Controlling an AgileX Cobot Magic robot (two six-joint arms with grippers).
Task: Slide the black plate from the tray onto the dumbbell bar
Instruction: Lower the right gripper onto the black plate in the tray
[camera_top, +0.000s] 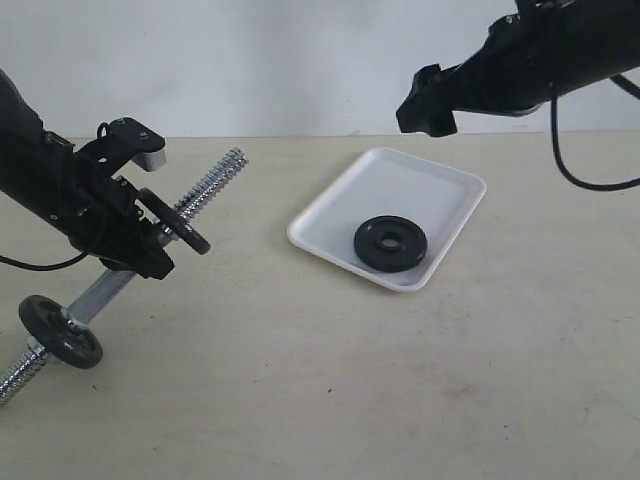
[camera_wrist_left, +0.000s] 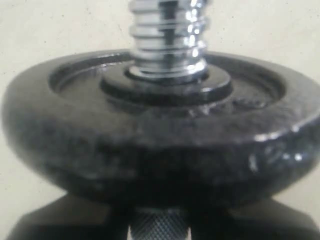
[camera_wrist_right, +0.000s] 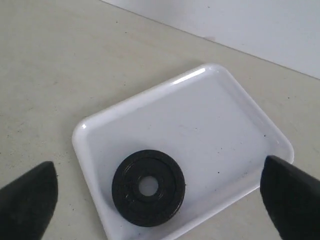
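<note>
We are seeing the black plate (camera_top: 390, 242) lying flat in the tray (camera_top: 400, 175), toward the tray's near corner, hole facing up, nothing touching it. The tray is sitting on the bench (camera_top: 300, 390), right of centre in the exterior view. In the right wrist view the black plate (camera_wrist_right: 148, 187) is showing whole, close to one rim of the tray (camera_wrist_right: 200, 120).

The right arm (camera_top: 530, 60) is hanging above the tray, well apart from the plate. The right jaws are standing wide and holding nothing. We are seeing only two dark fingertips (camera_wrist_right: 30, 205) at opposite edges of the right wrist view.

The left arm (camera_top: 50, 190) is reaching in from the left, and the left jaws are clamping the dumbbell bar (camera_top: 215, 178) on its knurled middle. The bar is tilting, one threaded end pointing up toward the back. One black disc (camera_top: 178, 222) is sitting on the bar just beside the left jaws, and a second disc (camera_top: 62, 332) is sitting nearer the low end. In the left wrist view the black disc (camera_wrist_left: 160, 145) is filling the frame, with the dumbbell bar (camera_wrist_left: 167, 40) rising out of its hole
</note>
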